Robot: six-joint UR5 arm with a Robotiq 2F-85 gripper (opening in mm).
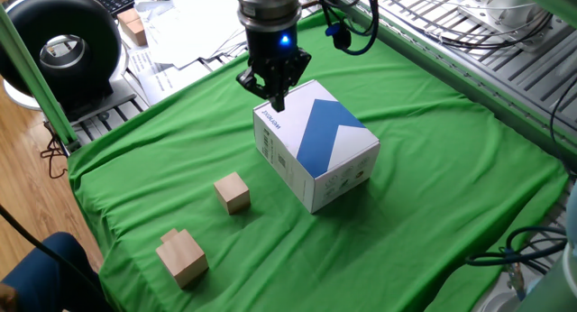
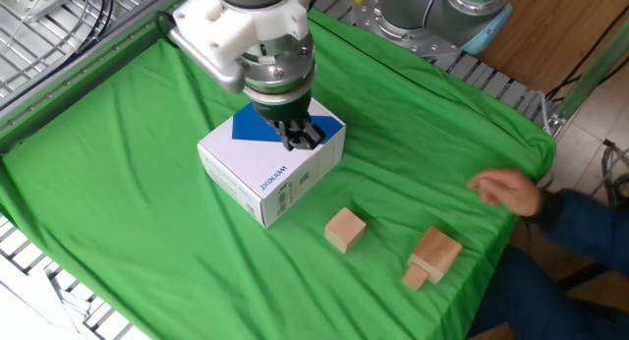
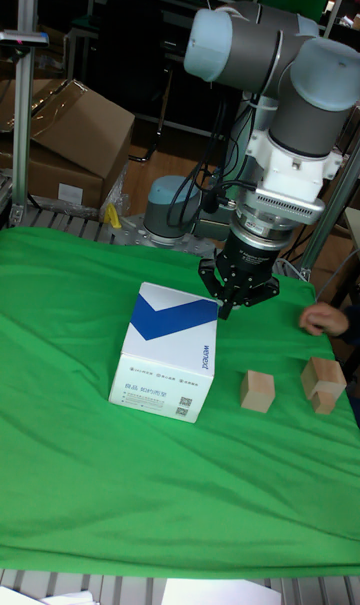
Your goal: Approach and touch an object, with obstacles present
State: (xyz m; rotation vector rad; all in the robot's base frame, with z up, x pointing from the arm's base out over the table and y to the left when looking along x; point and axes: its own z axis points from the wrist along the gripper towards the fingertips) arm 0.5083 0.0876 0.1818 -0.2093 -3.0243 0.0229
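The dark metal gripper (image 1: 275,103) hangs over the top of the white cardboard box (image 1: 315,145), near the edge that faces the small cube (image 1: 233,192). Its two fingers come to a narrow point with almost no gap, so they look closed on nothing, clear of the cube.

The box is smooth and squarish, with a blue zigzag across its lid and fine print on its sides. It stands on a wrinkled green cloth (image 1: 433,168) that covers the table.

The cube is plain pale wood with crisp edges and no long axis to speak of. It rests flat on the cloth, turned a little askew to the box, between the box and another wooden block (image 1: 181,255). That block is larger, of the same light wood, with a small wooden block against its side.

A person's hand (image 2: 508,192) rests at the cloth's edge near the larger block.
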